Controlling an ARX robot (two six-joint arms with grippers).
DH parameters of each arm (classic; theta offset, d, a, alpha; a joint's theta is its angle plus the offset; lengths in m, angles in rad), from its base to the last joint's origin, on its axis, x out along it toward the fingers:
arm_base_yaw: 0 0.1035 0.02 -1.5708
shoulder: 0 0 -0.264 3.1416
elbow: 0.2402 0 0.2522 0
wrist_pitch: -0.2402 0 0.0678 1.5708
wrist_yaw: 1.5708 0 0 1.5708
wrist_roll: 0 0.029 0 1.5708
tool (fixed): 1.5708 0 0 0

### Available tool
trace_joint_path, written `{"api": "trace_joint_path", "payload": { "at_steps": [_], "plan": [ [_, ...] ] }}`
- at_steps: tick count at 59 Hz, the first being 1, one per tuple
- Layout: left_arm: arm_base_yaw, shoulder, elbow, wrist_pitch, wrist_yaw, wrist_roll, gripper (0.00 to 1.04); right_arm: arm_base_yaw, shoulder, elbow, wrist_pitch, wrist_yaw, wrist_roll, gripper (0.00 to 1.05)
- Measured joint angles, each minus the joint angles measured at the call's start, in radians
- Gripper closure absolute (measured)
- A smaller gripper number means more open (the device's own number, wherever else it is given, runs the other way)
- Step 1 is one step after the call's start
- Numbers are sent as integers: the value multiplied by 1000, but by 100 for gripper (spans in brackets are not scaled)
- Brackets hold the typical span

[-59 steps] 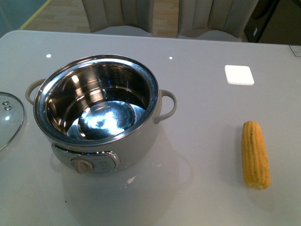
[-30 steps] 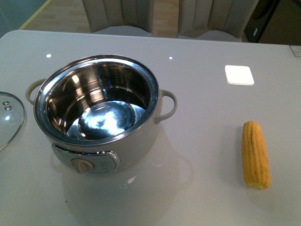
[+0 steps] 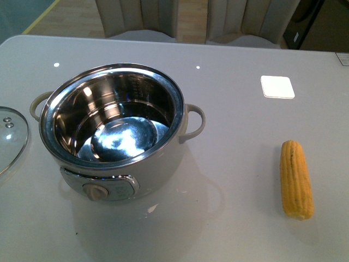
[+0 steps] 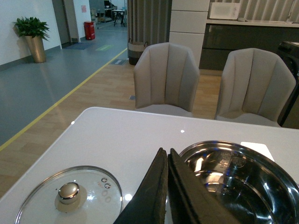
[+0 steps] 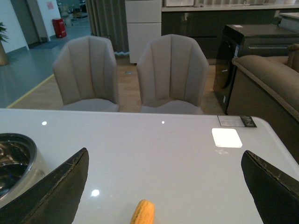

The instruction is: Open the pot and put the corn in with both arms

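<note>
I see the pot [image 3: 161, 172] with a smooth cream plastic shell and mirror-bright steel bowl, a glass lid [image 3: 11, 144], the corn [image 3: 296, 180] matt and bumpy, on a glossy table [image 3: 240, 131].

1. A glossy white table with rounded corners [image 3: 245, 54] fills the near ground; two small bright spots of ceiling light [image 3: 197, 67] reflect on its far part, and a white square of ceiling light reflects far right on it.
2. Two beige padded chairs with ribbed backs [image 4: 167, 74] stand side by side just beyond the far edge.
3. Behind them is a light wooden floor [image 4: 103, 93], bordered on the left by a yellow line [image 4: 60, 105] and a grey-blue floor [image 4: 51, 79].
4. Far left, a leafy green plant in a brass-coloured planter [image 4: 33, 35] stands against a white wall [image 4: 23, 7].
5. Grey curtains [image 4: 149, 21] hang beside a tall white cabinet [image 4: 189, 23].
6. A brown sofa [image 5: 271, 79] sits on the right.
</note>
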Motion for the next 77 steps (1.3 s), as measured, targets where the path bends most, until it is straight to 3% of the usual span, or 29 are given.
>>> {"api": "trace_joint_path", "payload": {
  "at_steps": [11, 21, 42, 46, 49, 52, 61, 77],
  "plan": [
    [0, 0, 0, 0, 0, 0, 35, 0, 0, 0, 0, 0, 0, 9],
    [0, 0, 0, 0, 0, 0, 6, 0, 0, 0, 0, 0, 0, 9],
    [0, 0, 0, -1, 0, 1, 7, 0, 0, 0, 0, 0, 0, 9],
    [0, 0, 0, -1, 0, 1, 7, -35, 197, 128, -315, -154, 16, 9],
    [0, -1, 0, -1, 2, 2, 7, -26, 378, 203, -476, -180, 25, 9],
    [0, -1, 0, -1, 1, 1, 7, -11, 484, 219, -512, -178, 30, 9],
    [0, -1, 0, -1, 0, 2, 7, 41, 855, 240, -331, -156, 41, 9],
    [0, -1, 0, -1, 0, 1, 7, -3, 1405, 382, 23, -115, 52, 9]
  ]
}}
